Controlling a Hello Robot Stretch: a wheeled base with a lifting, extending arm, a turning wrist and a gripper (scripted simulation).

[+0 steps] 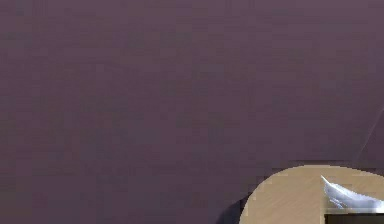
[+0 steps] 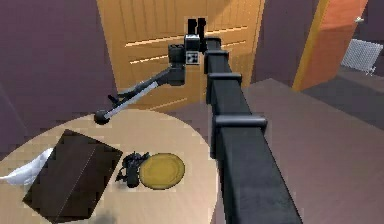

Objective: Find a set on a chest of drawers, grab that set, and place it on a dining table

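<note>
A round light-wood table (image 2: 190,130) takes up the lower left of the arm side view, and its edge also shows at the forward view's bottom right (image 1: 290,195). On it lie an olive-yellow plate (image 2: 162,171) and, just left of that, a small dark object (image 2: 132,168). The dark arm (image 2: 235,110) rises from the bottom edge. The gripper (image 2: 106,115) reaches left and down from the arm's far end and ends near the table's far edge. Only bare tabletop and purple wall lie behind its tips, so it holds nothing.
A dark brown box (image 2: 72,175) stands on the table's left part, beside a white crumpled thing (image 2: 25,170). A silvery-white thing (image 1: 345,190) lies on the table in the forward view. A wooden door (image 2: 150,30) stands behind, an orange door (image 2: 320,45) at right. A purple wall (image 1: 150,90) is close ahead.
</note>
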